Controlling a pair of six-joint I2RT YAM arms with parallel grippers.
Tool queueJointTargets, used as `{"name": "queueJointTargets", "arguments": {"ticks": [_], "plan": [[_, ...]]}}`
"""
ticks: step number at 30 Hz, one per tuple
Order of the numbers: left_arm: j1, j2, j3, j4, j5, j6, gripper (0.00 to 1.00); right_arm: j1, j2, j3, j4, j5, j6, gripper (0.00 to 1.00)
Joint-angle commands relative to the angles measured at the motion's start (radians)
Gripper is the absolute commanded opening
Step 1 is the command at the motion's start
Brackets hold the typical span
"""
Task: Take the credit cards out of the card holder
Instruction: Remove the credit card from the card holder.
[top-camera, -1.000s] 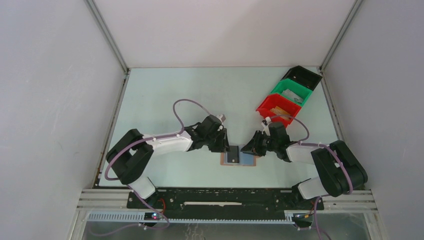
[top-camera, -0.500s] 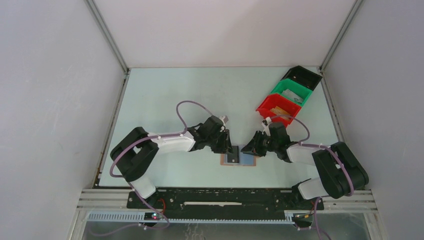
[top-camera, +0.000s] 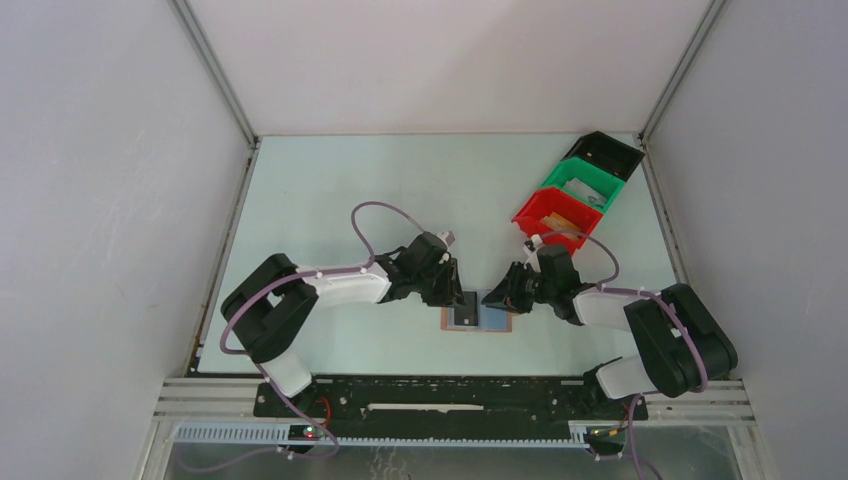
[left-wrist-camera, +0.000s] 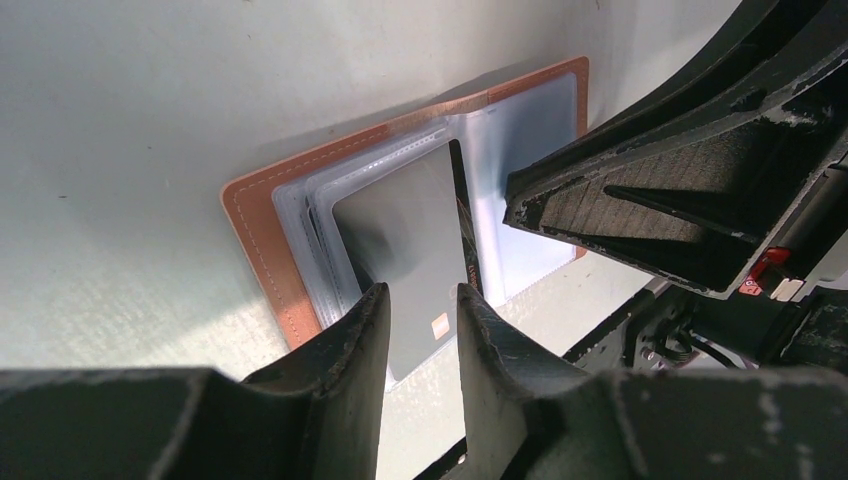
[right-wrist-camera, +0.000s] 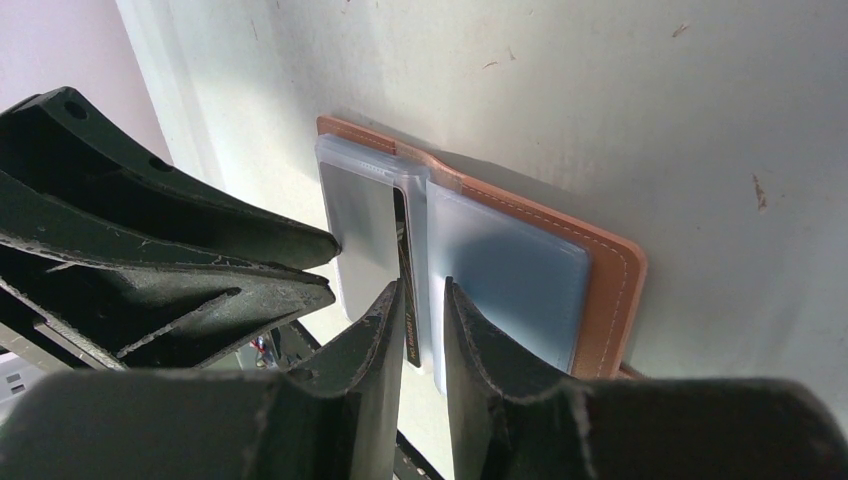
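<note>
Lying open and flat on the pale desk (top-camera: 340, 200), near its front middle: the card holder (right-wrist-camera: 612, 300), brown leather with pale stitching round the rim and clear plastic sleeves fanned across the inside. Over its left half, a dark grey card (left-wrist-camera: 400, 240), face up, still tucked in its sleeve, near end within the leather edge, small orange mark close to that end. Along the fold, a thin dark strip (right-wrist-camera: 404, 300) with gold print, perhaps another card seen on edge; not clear. Under the right sleeve, a pale blue-grey card (right-wrist-camera: 505, 275), flat and fully tucked in, as far as can be told.
</note>
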Motion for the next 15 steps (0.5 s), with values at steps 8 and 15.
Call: {"name": "queueJointTargets", "arguments": {"ticks": [8, 15], "plan": [[-0.004, -0.009, -0.002, -0.033, -0.057, -0.006, 0.36, 0.007, -0.002, -0.003, 0.015, 0.007, 0.002, 0.29], [-0.004, -0.019, -0.01, -0.034, -0.066, -0.01, 0.36, 0.008, -0.003, -0.003, 0.013, 0.01, 0.001, 0.29]]}}
